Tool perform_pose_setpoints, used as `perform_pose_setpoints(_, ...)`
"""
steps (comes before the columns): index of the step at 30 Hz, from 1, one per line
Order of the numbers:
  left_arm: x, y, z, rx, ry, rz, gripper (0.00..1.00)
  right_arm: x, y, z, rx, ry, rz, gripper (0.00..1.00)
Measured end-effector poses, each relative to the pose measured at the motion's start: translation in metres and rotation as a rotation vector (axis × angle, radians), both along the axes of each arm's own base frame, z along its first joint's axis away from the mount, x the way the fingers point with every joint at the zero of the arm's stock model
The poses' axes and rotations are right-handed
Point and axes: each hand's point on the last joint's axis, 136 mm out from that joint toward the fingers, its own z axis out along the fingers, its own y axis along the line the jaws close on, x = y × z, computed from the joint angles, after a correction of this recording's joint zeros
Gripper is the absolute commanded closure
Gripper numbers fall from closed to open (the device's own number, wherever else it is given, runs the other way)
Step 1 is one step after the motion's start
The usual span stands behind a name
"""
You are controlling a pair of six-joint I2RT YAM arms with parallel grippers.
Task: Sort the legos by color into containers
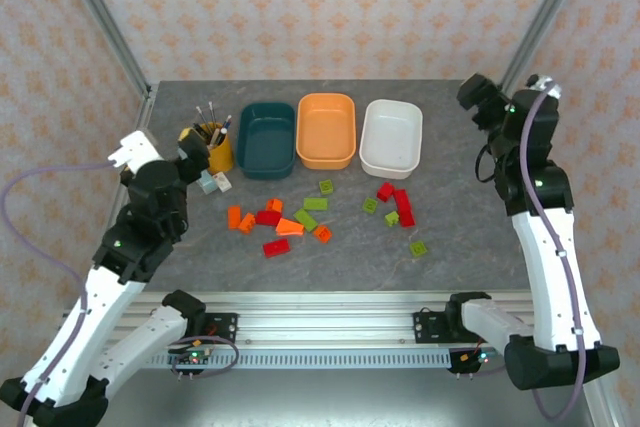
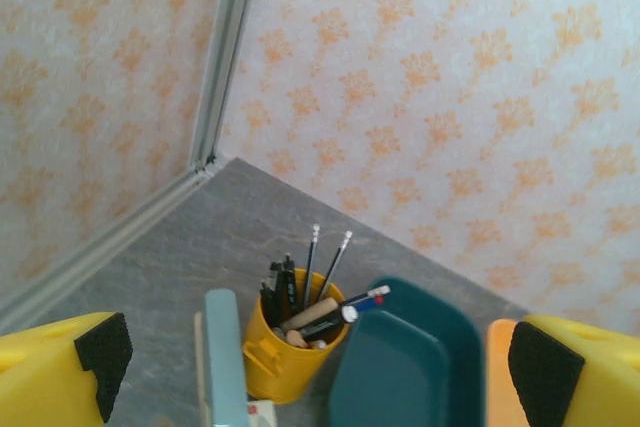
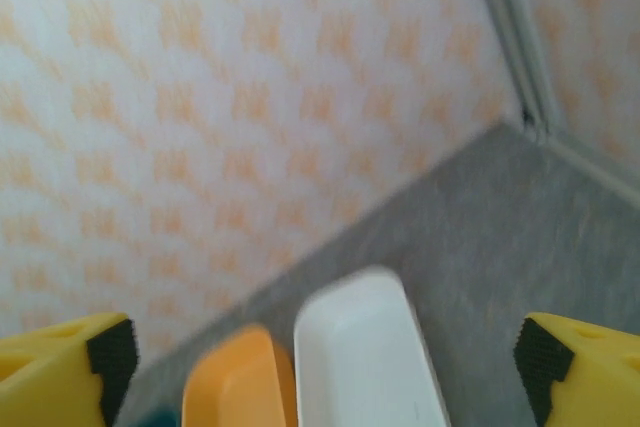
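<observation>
Top external view: left gripper (image 1: 191,151) and right gripper (image 1: 477,97) hang wide open and empty, the legos (image 1: 300,215) lie crowded on the bench (image 1: 470,237) before the containers (image 1: 327,130), so one grasp could catch two colours.

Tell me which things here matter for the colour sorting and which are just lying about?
Part of the job: small red, orange and olive-green plastic bricks; dark teal plastic bin; orange plastic bin; white plastic bin.
Just lying about: yellow plastic cup of pens and brushes; small pale blocks beside it.
</observation>
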Motion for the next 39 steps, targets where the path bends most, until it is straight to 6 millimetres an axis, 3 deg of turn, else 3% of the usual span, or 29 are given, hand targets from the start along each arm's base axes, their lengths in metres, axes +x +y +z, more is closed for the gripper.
perform_pose_setpoints(3, -0.006, -0.001, -0.014, -0.071, 0.053, -0.013, 0.0, -0.005, 0.014, -0.055, 0.0, 0.226, 0.045, 0.16)
perform_pose_setpoints(5, -0.004, -0.011, -0.03, -0.093, 0.125, -0.059, 0.0, -0.015, 0.019, -0.08, -0.014, 0.356, 0.064, 0.23)
perform_pose_setpoints(7, 0.001, -0.024, -0.043, -0.105, 0.208, -0.119, 0.0, -0.027, 0.021, -0.095, -0.028, 0.453, 0.075, 0.24)
perform_pose_setpoints(11, 0.012, -0.061, -0.072, -0.13, 0.37, -0.271, 0.0, -0.055, 0.026, -0.132, -0.065, 0.597, 0.116, 0.23)
perform_pose_setpoints(16, 0.0, -0.108, -0.106, -0.158, 0.485, -0.451, 0.01, -0.083, 0.052, -0.191, -0.156, 0.795, 0.292, 0.21)
perform_pose_setpoints(21, -0.014, -0.147, -0.131, -0.171, 0.535, -0.58, 0.01, -0.077, 0.082, -0.229, -0.24, 0.911, 0.472, 0.27)
perform_pose_setpoints(28, -0.016, -0.192, -0.143, -0.172, 0.545, -0.691, 0.0, -0.067, 0.088, -0.297, -0.296, 1.067, 0.548, 0.31)
perform_pose_setpoints(33, -0.015, -0.208, -0.144, -0.178, 0.536, -0.723, 0.0, -0.053, 0.092, -0.319, -0.32, 1.089, 0.572, 0.32)
perform_pose_setpoints(39, -0.015, -0.213, -0.14, -0.195, 0.518, -0.734, 0.0, -0.043, 0.094, -0.342, -0.33, 1.127, 0.576, 0.4)
